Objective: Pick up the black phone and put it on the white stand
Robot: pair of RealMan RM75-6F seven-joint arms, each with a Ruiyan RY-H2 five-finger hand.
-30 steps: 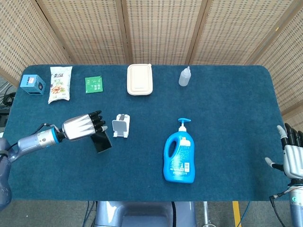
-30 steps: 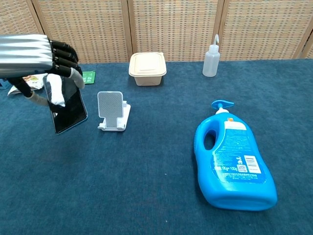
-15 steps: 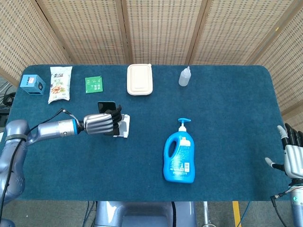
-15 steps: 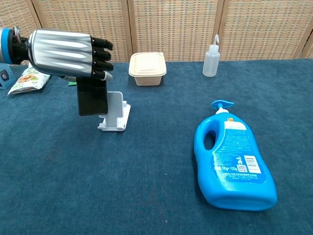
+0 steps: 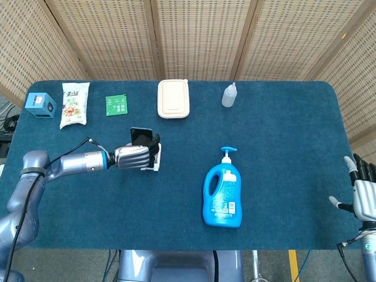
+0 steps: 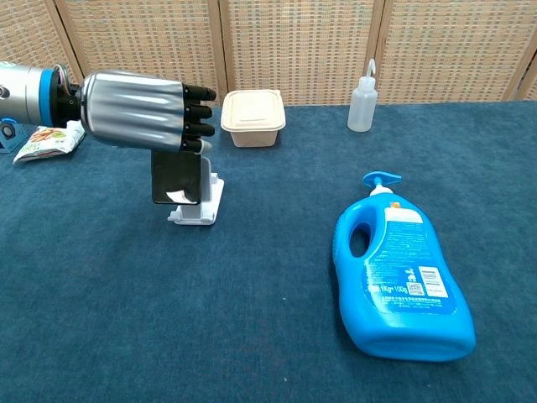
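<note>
A: Since 0.5 s ago, left hand [image 6: 138, 112] carried black phone [image 6: 176, 179] rightward, now against white stand [image 6: 204, 204].

B: Grip?

A: Fingers [image 6: 195, 117] grip the phone below its top edge, holding it upright. Right hand [image 5: 364, 194], far right of stand, fingers spread, holding nothing.

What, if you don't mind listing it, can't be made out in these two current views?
- Whether the black phone is seated on the white stand: the left robot hand covers part of the phone in both views.
- The right robot hand: head view only, partly cut by the edge.
- Label print on the blue detergent bottle: too small.
</note>
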